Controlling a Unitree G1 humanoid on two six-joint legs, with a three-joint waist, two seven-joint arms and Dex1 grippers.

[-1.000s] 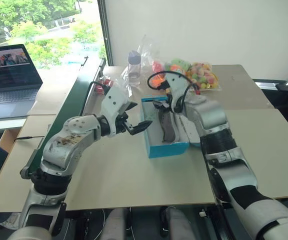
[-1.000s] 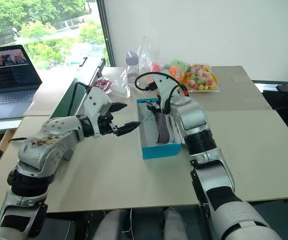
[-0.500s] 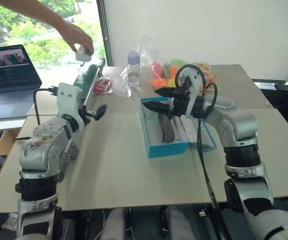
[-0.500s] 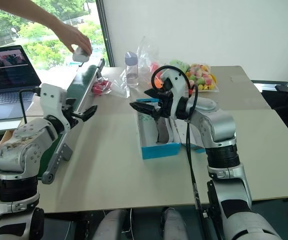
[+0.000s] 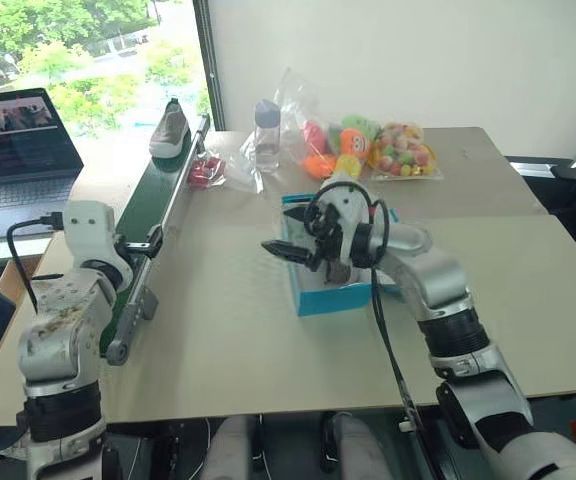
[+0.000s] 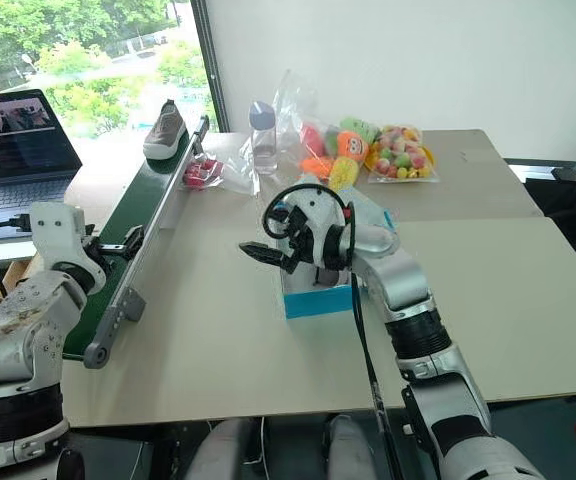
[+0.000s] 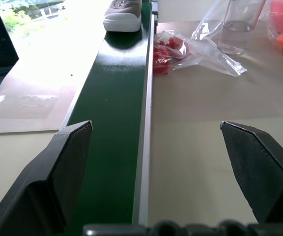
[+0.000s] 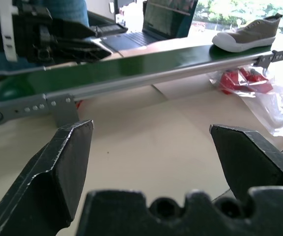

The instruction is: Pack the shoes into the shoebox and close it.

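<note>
1. Turquoise shoebox near the middle of the beige table, its lid flap lying open to the right; partly hidden by the right arm.
2. Inside the box, a dark shape glimpsed behind the right gripper; too hidden to name for certain.
3. One grey-brown sneaker with a pale sole standing upright at the far end of the green conveyor belt, far left, well apart from the box.
4. Left gripper spread wide and empty, at the near end of the belt, pointing along it toward the sneaker.
5. Right gripper likewise spread and empty, over the left side of the box, pointing left toward the belt.
6. Far side of the table: clear bags of colourful plush toys, a clear bottle, a small bag with red contents just beside the belt.
7. Open laptop far left, beyond the belt.
</note>
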